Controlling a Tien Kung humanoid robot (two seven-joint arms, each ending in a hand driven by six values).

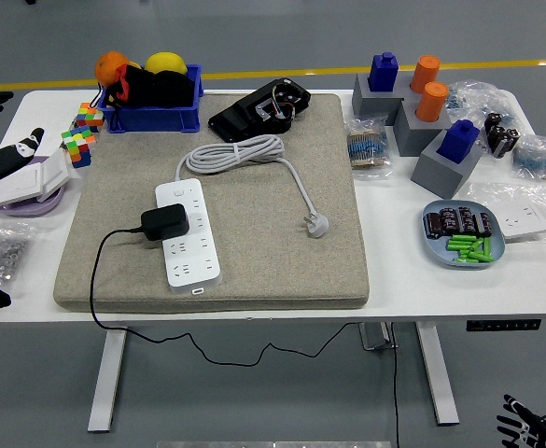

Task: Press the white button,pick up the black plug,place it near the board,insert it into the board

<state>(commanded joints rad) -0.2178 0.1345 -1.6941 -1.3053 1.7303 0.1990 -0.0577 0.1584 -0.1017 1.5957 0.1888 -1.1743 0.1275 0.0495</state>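
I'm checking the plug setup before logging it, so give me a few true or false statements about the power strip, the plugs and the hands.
1. The black plug sits in the white power strip. True.
2. The white plug on the grey cable is also inserted in the strip. False: it lies loose on the grey mat, right of the strip.
3. The left hand is grasping the black plug. False: it is at the picture's left edge, far from the plug.
4. The blue bin stands at the mat's far left corner. True.
5. The green batteries lie on the mat. False: they sit in the blue plate on the table's right.
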